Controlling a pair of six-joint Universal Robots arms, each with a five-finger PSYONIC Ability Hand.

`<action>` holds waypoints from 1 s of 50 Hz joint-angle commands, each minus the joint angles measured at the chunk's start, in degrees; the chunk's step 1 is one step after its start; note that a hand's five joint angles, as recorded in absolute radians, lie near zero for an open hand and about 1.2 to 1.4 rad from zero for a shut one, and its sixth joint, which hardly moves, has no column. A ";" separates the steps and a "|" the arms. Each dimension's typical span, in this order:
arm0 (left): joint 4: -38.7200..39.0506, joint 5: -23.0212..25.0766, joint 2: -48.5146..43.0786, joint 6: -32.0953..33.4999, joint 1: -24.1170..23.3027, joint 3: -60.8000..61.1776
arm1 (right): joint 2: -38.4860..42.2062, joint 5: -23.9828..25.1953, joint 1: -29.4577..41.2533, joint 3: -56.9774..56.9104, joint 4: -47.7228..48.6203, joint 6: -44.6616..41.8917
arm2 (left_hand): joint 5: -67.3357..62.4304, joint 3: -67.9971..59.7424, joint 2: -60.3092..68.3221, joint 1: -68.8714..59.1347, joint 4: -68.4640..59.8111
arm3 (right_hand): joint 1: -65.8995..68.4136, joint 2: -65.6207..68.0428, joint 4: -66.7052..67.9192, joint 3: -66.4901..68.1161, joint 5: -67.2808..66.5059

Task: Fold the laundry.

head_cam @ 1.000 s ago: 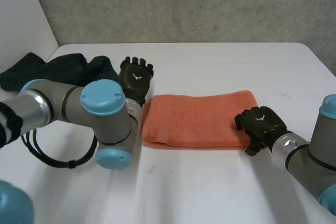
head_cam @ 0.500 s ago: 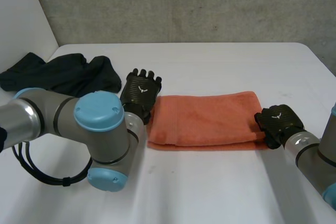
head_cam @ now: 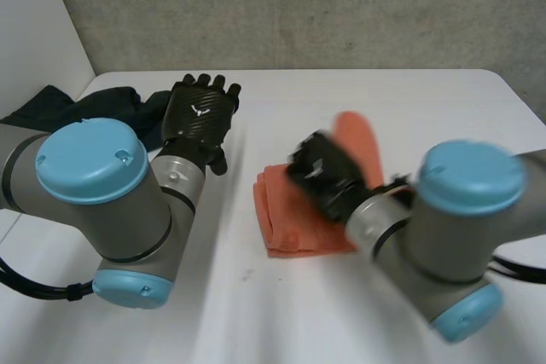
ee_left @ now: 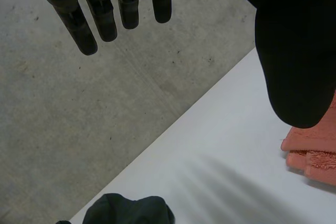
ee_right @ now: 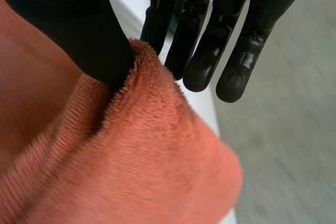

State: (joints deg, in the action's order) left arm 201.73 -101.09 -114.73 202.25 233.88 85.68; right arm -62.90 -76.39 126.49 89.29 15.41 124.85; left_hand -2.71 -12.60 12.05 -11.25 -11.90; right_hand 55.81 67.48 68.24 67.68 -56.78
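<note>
An orange towel (head_cam: 290,219) lies folded on the white table (head_cam: 256,313), with its right end lifted into a raised fold. My right hand (head_cam: 322,172) holds that end above the towel's middle. In the right wrist view the right hand (ee_right: 68,19) has its thumb pinching the towel (ee_right: 131,150) edge against the fingers (ee_right: 210,40). My left hand (head_cam: 200,117) hovers open to the left of the towel, off the cloth. In the left wrist view the left hand (ee_left: 294,51) has straight fingers, and the towel (ee_left: 312,153) edge lies below the thumb.
A dark garment (head_cam: 94,108) is heaped at the table's back left, behind my left arm, and the dark garment (ee_left: 126,211) lies beyond the left fingertips in the left wrist view. My right arm (head_cam: 461,219) crosses the table's right half.
My right hand closed on the towel's right end and swung it up and to the left over the towel. My left hand rose off the towel's left edge and drew back.
</note>
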 commanded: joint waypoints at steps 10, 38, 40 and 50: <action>-0.02 1.51 -0.58 -4.23 -1.05 -1.83 | -3.89 -1.92 -5.28 0.36 -1.26 29.20 | 2.71 2.60 -2.05 1.25 1.90 | -45.81 -57.48 -58.24 -57.68 56.78; -22.34 3.27 -20.44 -12.59 -6.94 -18.09 | 11.66 -2.01 -13.91 -13.96 -20.51 41.89 | 0.81 0.70 -0.15 -0.65 0.00 | -45.81 -57.48 -58.24 -57.68 56.78; -22.43 3.36 -19.83 -12.24 -6.94 -17.57 | 11.57 -2.27 -13.82 -14.23 -20.51 39.60 | 0.98 0.87 -0.32 -0.48 0.17 | -45.81 -57.48 -58.24 -57.68 56.78; -22.26 4.23 -13.42 -11.71 -7.30 -16.86 | 5.69 -2.10 -14.26 -11.78 -19.02 38.18 | 2.66 2.55 -2.00 1.20 1.85 | -45.81 -57.48 -58.24 -57.68 56.78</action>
State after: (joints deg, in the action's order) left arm 179.25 -97.66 -133.15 190.45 226.68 68.45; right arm -52.35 -78.55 112.79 75.01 -5.08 161.79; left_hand -2.71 -12.60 12.05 -11.25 -11.90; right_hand 11.55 12.67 13.50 12.36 -4.01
